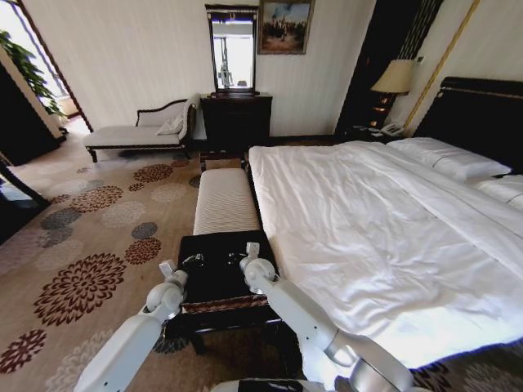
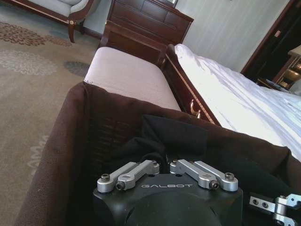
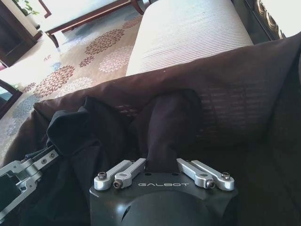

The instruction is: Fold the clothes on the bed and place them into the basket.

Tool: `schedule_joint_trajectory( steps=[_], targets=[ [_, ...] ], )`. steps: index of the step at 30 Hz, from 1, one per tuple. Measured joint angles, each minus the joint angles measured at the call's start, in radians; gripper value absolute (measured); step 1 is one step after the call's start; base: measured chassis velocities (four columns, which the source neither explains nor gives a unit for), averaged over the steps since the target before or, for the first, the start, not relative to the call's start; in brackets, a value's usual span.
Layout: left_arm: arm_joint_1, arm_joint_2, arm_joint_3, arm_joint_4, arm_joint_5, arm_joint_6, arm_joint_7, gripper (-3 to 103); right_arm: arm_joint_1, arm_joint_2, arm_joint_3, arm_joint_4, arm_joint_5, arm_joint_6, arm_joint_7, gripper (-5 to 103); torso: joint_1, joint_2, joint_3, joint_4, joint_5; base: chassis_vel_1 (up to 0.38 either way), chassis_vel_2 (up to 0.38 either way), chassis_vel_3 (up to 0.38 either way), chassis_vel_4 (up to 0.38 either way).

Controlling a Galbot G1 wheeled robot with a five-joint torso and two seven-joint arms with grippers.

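Head view: clothes (image 3: 164, 122) in basket (image 1: 221, 304)

One black T-shirt (image 3: 89, 136), one basket (image 1: 214, 304), one bed (image 1: 368, 237), two pincers (image 1: 196, 261) (image 1: 242, 256), perhaps two pillows (image 1: 458, 163).

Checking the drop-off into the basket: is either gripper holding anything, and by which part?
Both seem to pinch the black T-shirt inside the basket: left gripper and right gripper each on a bunched fold. Which part cannot be told.
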Motion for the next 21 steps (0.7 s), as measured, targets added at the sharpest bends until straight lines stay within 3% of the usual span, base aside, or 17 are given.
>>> schedule_joint_trajectory(
  steps=[5, 7, 9, 12, 15, 18, 21],
  targets=[
    [0.005, 0.006, 0.001, -0.003, -0.001, 0.014, -0.011, 2, -0.003, -0.007, -0.003, 0.007, 0.010, -0.010, 0.005, 4, 0.000, 0.000, 0.000, 0.0002, 0.0000, 0.000, 0.000, 0.000, 0.000],
    [0.005, 0.006, 0.000, -0.004, 0.000, 0.022, -0.017, 5, -0.005, -0.008, -0.003, 0.008, 0.012, -0.012, 0.005, 8, 0.000, 0.000, 0.000, 0.0002, 0.0000, 0.000, 0.000, 0.000, 0.000],
    [0.006, 0.005, 0.000, -0.004, 0.010, 0.041, -0.042, 15, -0.006, -0.008, -0.003, 0.010, 0.014, -0.015, 0.004, 19, 0.000, 0.000, 0.000, 0.0001, 0.0000, 0.000, 0.000, 0.000, 0.000],
    [0.007, 0.002, 0.000, -0.001, 0.026, 0.057, -0.059, 21, -0.008, -0.009, -0.003, 0.013, 0.018, -0.017, 0.004, 24, 0.000, 0.000, 0.000, 0.0001, 0.0000, 0.000, 0.000, 0.000, 0.000],
    [0.012, 0.002, -0.006, -0.001, 0.033, 0.071, -0.072, 37, -0.012, -0.012, -0.004, 0.019, 0.024, -0.017, 0.004, 40, 0.000, 0.000, 0.000, 0.0001, 0.0000, 0.000, 0.000, 0.000, 0.000],
    [0.017, 0.004, -0.011, -0.007, 0.034, 0.078, -0.076, 43, -0.014, -0.013, -0.003, 0.021, 0.024, -0.017, 0.005, 46, 0.000, 0.000, 0.000, 0.0002, 0.0000, 0.000, 0.000, 0.000, 0.000],
    [0.025, 0.007, -0.021, -0.016, 0.034, 0.087, -0.082, 59, -0.023, -0.013, 0.000, 0.029, 0.027, -0.017, 0.010, 61, 0.000, 0.000, 0.000, 0.0000, 0.0000, 0.000, 0.000, 0.000, 0.000]
  ],
)
